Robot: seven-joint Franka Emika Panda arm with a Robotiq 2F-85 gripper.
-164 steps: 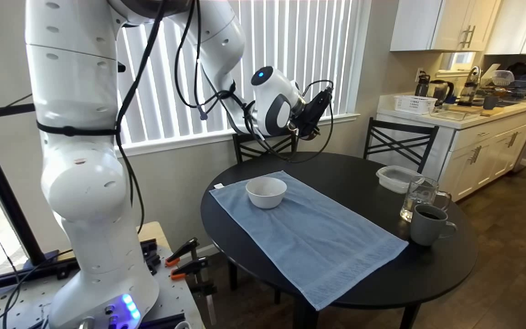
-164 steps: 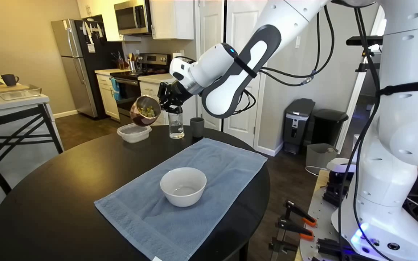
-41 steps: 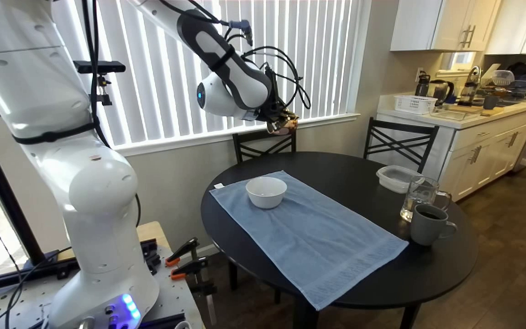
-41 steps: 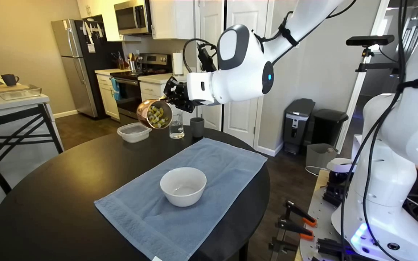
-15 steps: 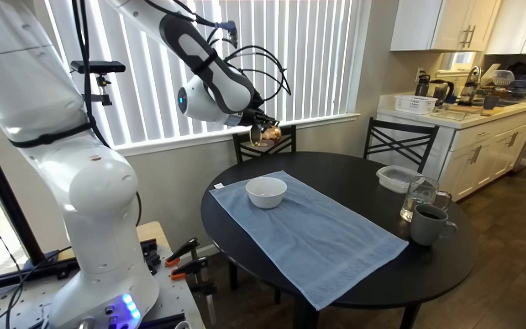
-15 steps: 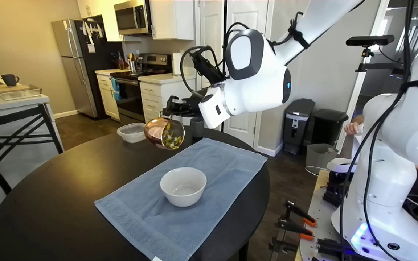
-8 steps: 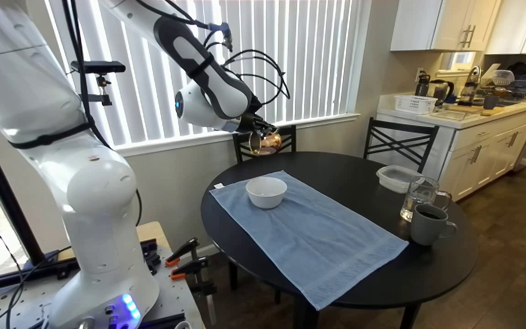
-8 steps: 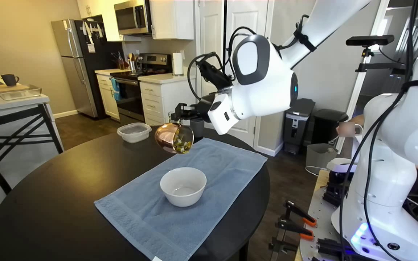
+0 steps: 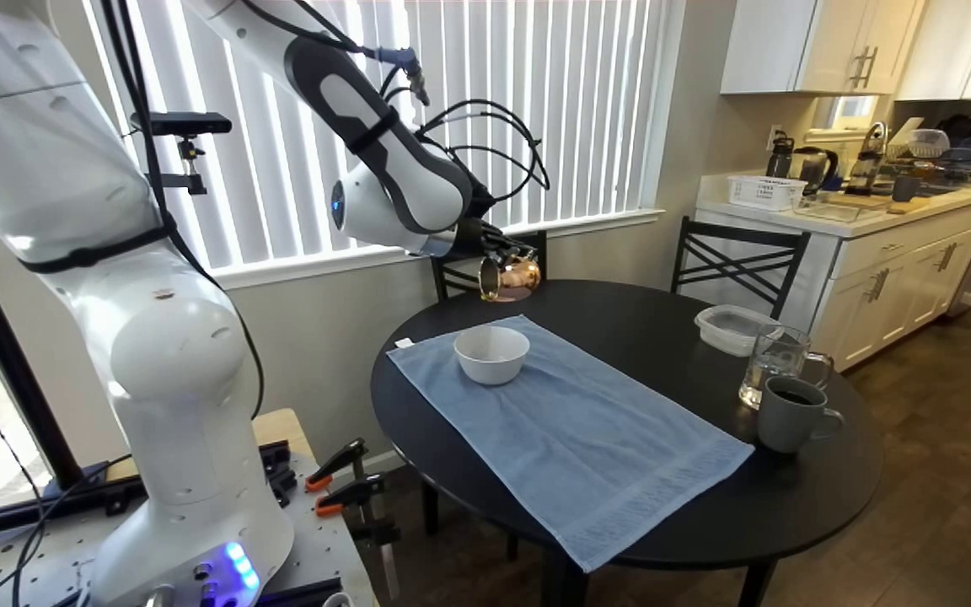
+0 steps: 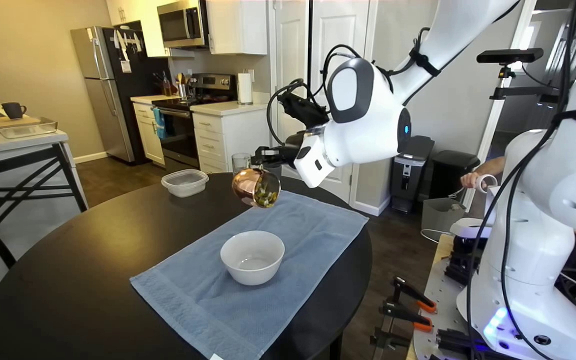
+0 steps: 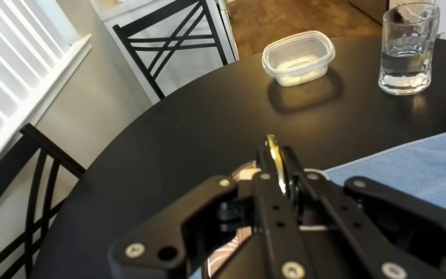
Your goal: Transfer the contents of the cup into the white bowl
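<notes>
The copper cup (image 9: 516,278) is held in the air over the table, tipped on its side. In an exterior view, the cup (image 10: 244,185) has its mouth facing right and slightly down, with yellow-green pieces (image 10: 266,194) inside. My gripper (image 11: 279,162) is shut on the cup's thin metal handle (image 11: 276,155); the cup's body is mostly hidden beneath the fingers in the wrist view. The white bowl (image 10: 252,267) stands upright on the blue towel, and its visible inside holds no pieces. The bowl (image 9: 491,358) is lower than the cup and apart from it; the wrist view does not show it.
The blue towel (image 9: 603,430) lies on the round black table (image 10: 93,260). A clear plastic container (image 11: 298,58), a glass mug of water (image 11: 407,58) and a grey mug (image 9: 791,413) stand at one side. Chairs (image 9: 738,261) and a window sill (image 9: 351,268) border the table.
The gripper carried the cup across, nearer the bowl. The cup's mouth turned from facing an exterior camera to facing sideways and slightly down. The bowl stayed put.
</notes>
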